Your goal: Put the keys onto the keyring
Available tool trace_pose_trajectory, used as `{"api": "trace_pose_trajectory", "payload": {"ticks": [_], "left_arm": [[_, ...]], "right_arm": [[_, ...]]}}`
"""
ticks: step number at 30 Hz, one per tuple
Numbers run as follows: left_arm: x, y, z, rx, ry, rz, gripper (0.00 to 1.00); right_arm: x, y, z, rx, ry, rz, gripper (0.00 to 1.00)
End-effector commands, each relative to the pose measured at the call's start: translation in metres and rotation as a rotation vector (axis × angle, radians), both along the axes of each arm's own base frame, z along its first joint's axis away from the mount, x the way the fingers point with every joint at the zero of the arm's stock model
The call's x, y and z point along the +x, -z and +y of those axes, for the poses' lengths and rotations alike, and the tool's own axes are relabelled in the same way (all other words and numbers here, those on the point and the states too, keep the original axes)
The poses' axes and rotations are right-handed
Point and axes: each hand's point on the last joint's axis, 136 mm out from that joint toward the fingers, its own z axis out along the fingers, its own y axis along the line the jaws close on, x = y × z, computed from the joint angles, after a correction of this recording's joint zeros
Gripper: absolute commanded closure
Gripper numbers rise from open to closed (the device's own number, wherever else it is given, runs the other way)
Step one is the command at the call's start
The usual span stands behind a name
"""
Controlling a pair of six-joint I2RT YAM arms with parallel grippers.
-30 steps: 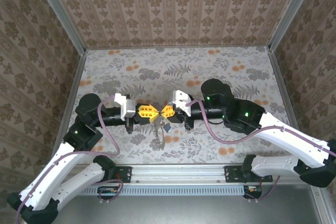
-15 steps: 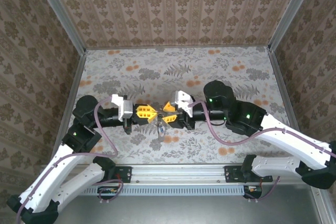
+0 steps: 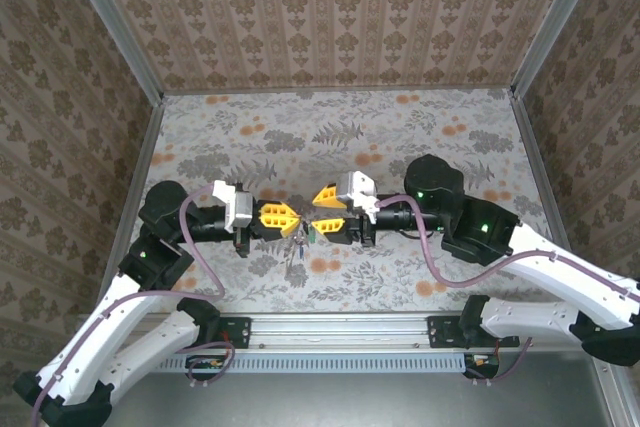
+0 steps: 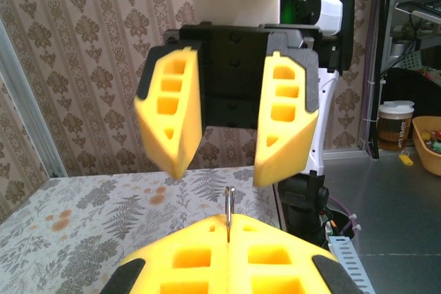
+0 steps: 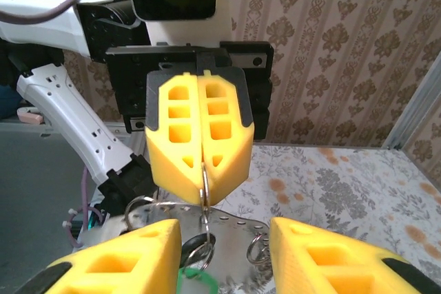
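Left gripper (image 5: 202, 178) is clenched on the keyring (image 5: 204, 199), which hangs edge-on under its tips. Keys (image 5: 196, 246) dangle below. Right gripper (image 4: 220, 173), released, faces it close. If it closes off-line it could knock the keyring loose. One keyring, one green key (image 5: 193, 284); other keys uncountable.

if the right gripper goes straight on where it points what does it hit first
Likely the keyring pinched in the shut left gripper, dead ahead of the open right gripper; depth is unclear.
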Motion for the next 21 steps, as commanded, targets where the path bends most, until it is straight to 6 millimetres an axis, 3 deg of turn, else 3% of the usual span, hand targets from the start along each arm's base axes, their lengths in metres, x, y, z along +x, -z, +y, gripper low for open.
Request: {"api": "trace_pose_trajectory", "payload": {"ticks": [1,7,11,14,18,21], "left_arm": [[-0.008,-0.015,0.004,-0.027,0.024,-0.047,1.0],[-0.008,-0.015,0.004,-0.028,0.029,-0.047,1.0],[-0.009,-0.015,0.004,-0.03,0.033,-0.05,1.0],[-0.008,-0.015,0.004,-0.028,0.032,-0.047,1.0],[-0.006,-0.013,0.003,-0.022,0.026,-0.039,1.0],[-0.004,-0.009,0.001,-0.002,0.022,-0.025,1.0]], "right_arm": [[-0.007,-0.01,0.006,0.035,-0.047,0.002,0.6],[-0.005,-0.006,0.013,0.025,-0.058,0.017,0.65],[-0.003,-0.003,0.018,0.011,-0.065,0.025,0.78],[-0.006,-0.002,0.02,0.011,-0.088,0.028,0.82],[-0.007,-0.003,0.019,0.011,-0.093,0.019,0.98],[-0.009,-0.005,0.015,0.018,-0.093,0.004,1.0]]}}
